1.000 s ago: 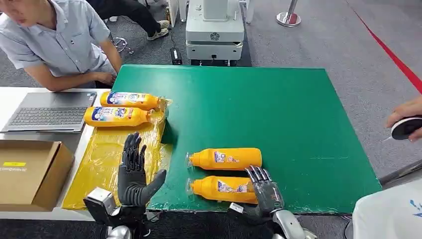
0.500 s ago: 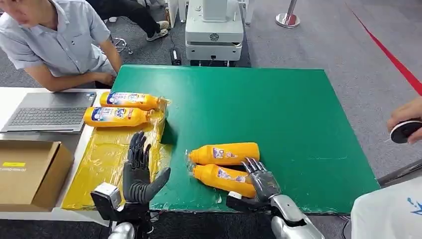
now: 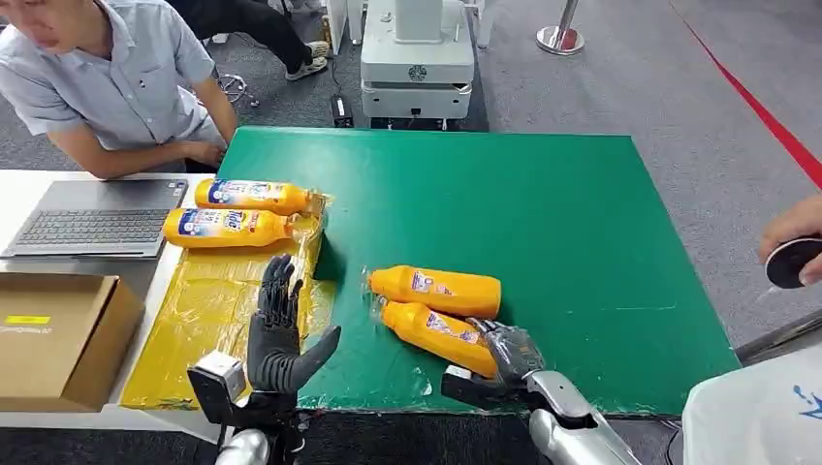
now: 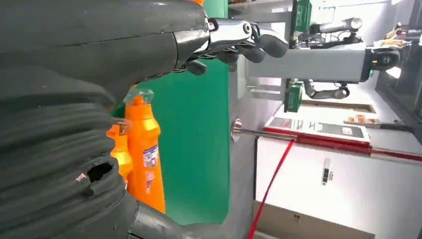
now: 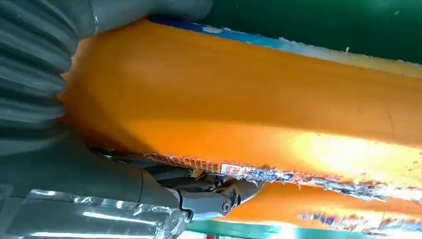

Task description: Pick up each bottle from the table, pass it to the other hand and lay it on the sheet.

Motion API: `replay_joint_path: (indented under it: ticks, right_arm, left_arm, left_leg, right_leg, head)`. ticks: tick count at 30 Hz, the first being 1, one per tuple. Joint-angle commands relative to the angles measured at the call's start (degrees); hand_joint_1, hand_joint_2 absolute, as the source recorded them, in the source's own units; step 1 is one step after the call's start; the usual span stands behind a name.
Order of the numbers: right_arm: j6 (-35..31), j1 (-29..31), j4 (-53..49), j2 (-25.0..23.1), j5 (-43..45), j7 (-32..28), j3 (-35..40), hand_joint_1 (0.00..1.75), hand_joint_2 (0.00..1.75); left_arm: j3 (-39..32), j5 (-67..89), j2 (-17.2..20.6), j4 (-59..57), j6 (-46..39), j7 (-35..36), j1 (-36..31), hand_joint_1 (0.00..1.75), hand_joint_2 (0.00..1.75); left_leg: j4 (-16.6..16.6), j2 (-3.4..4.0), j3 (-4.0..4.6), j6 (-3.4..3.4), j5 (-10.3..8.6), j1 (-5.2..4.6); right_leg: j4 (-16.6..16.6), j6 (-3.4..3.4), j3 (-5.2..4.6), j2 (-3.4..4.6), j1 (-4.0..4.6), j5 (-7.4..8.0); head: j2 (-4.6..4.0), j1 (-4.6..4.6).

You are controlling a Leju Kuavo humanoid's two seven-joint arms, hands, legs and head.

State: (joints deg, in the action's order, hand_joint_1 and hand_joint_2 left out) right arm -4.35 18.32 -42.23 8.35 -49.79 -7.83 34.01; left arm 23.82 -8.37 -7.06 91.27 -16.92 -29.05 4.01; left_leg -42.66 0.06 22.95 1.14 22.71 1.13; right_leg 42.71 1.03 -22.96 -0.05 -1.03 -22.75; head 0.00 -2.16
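Bottle nearest me (image 3: 433,332), smooth orange plastic with a clear cap and a small label too blurred to read, lies slanted on the green bench (image 3: 543,213) near its front edge. My right robot hand (image 3: 511,351) is wrapped around its base end, dark fingers (image 3: 496,331) curled over the top; in the right wrist view the glossy orange body (image 5: 259,114) presses against my palm, with a torn label edge beneath it. My left robot hand (image 3: 278,334) stands upright with nothing in it, fingers straight and thumb spread wide, over the front of the crinkled yellow sheet (image 3: 204,310).

Just beyond the held bottle, a second orange bottle (image 3: 436,290) lies flat, the two almost touching at their cap ends. At the sheet's far end two more bottles (image 3: 229,226) (image 3: 254,195) lie side by side, with blue and white labels whose print I cannot make out. A brown cardboard box (image 3: 60,334) sits left of the sheet, and a grey laptop (image 3: 97,218) behind it. A person in a light shirt (image 3: 111,77) leans on the far corner.
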Motion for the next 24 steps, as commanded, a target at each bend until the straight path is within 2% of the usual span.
replay_joint_path:
  ticks: [1,7,10,12,13,16,17,18,24]
  right_arm:
    - [5.77,-2.00,3.25,-0.51,6.97,-2.56,-1.68,1.75,1.75]
    - [5.03,-2.87,2.61,-1.15,11.05,-5.85,-3.63,1.75,1.75]
    - [5.14,-4.12,-0.18,-1.30,15.19,-10.97,-4.93,1.75,1.75]
    - [5.14,-4.12,-0.18,-1.30,15.19,-10.97,-4.93,1.75,1.75]
    - [4.48,-5.28,-2.82,-1.19,17.03,-13.96,-5.49,1.75,1.75]
    - [3.59,-7.28,-7.04,-1.70,20.72,-17.95,-7.24,1.75,1.75]
    - [3.65,-7.28,-7.30,-1.94,20.65,-17.89,-7.05,1.54,1.75]
    - [4.43,-8.28,-9.56,-1.93,22.39,-18.23,-7.67,1.75,1.75]
    - [5.04,-8.98,-12.35,-1.40,23.57,-18.24,-7.67,1.75,1.75]
  left_arm:
    - [2.12,-0.02,-0.03,-0.36,0.40,-0.35,-3.68,0.00,1.75]
    - [2.26,-0.40,0.20,0.11,0.28,-0.82,-3.47,0.00,1.75]
    - [2.25,-0.51,0.28,0.50,-0.44,-1.58,-3.22,0.00,1.75]
    - [2.25,-0.51,0.28,0.50,-0.44,-1.58,-3.22,0.00,1.75]
    - [2.37,-0.73,0.38,0.71,-0.73,-1.79,-3.14,0.00,1.75]
    - [2.13,-1.28,0.13,0.91,-2.18,-2.11,-2.69,0.00,1.75]
    - [2.17,-1.29,0.15,0.87,-2.19,-2.11,-2.63,0.00,1.75]
    - [2.25,-1.80,0.18,0.70,-2.50,-1.81,-2.52,0.00,1.75]
    - [2.92,-2.58,0.48,-0.85,-2.13,-1.31,-2.55,0.00,1.75]
  left_leg:
    - [0.00,0.00,0.00,0.00,0.00,0.00]
    - [0.00,0.00,0.00,0.00,0.00,0.00]
    - [0.00,0.00,0.00,0.00,0.00,0.00]
    - [0.00,0.00,0.00,0.00,0.00,0.00]
    - [0.00,0.00,0.00,0.00,0.00,0.00]
    - [0.00,0.00,0.00,0.00,0.00,0.00]
    - [0.00,0.00,0.00,0.00,0.00,0.00]
    - [0.00,0.00,0.00,0.00,0.00,0.00]
    - [0.00,0.00,0.00,0.00,0.00,0.00]
  right_leg:
    - [0.00,0.00,0.00,0.00,0.00,0.00]
    - [0.00,0.00,0.00,0.00,0.00,0.00]
    - [0.00,0.00,0.00,0.00,0.00,0.00]
    - [0.00,0.00,0.00,0.00,0.00,0.00]
    - [0.00,0.00,0.00,0.00,0.00,0.00]
    - [0.00,0.00,0.00,0.00,0.00,0.00]
    - [0.00,0.00,0.00,0.00,0.00,0.00]
    - [0.00,0.00,0.00,0.00,0.00,0.00]
    - [0.00,0.00,0.00,0.00,0.00,0.00]
  head:
    - [0.00,0.02]
    - [0.00,-0.02]
    - [0.00,-0.02]
    - [0.00,-0.13]
    - [0.00,-0.11]
    - [0.00,0.09]
    - [0.00,0.04]
    - [0.00,0.00]
    - [0.00,0.09]
